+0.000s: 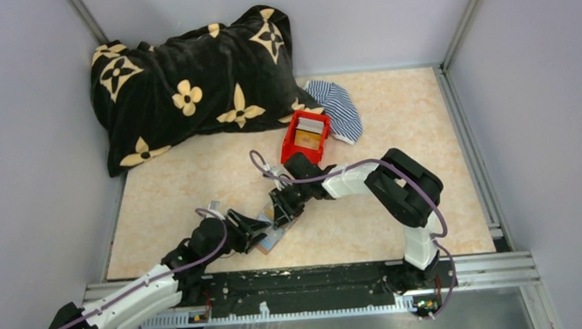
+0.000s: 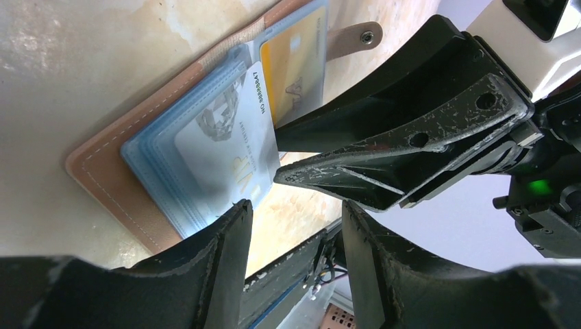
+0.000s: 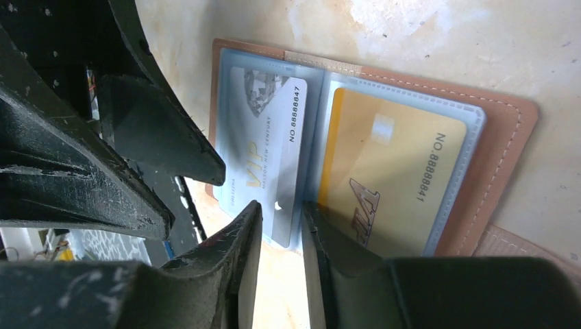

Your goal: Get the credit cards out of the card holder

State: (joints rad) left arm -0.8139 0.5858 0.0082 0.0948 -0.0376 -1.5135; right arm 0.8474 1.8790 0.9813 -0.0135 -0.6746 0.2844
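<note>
Card holder [image 3: 510, 130] lies open on the tabletop [image 3: 425, 41]. Grey card [image 3: 270, 144] juts from one sleeve, orange card [image 3: 390, 171] fills the other. Right gripper [image 3: 281, 209], jaws slightly parted, sits at the grey card's end.

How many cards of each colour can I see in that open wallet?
Silver-grey card: 1
Gold card: 1
Total showing in the card holder: 2

Left fingers [image 2: 226, 264], right fingers [image 3: 236, 257], both parted.

Open card holder [image 3: 510, 130], cards [image 3: 390, 178] seemingly sleeved.
</note>
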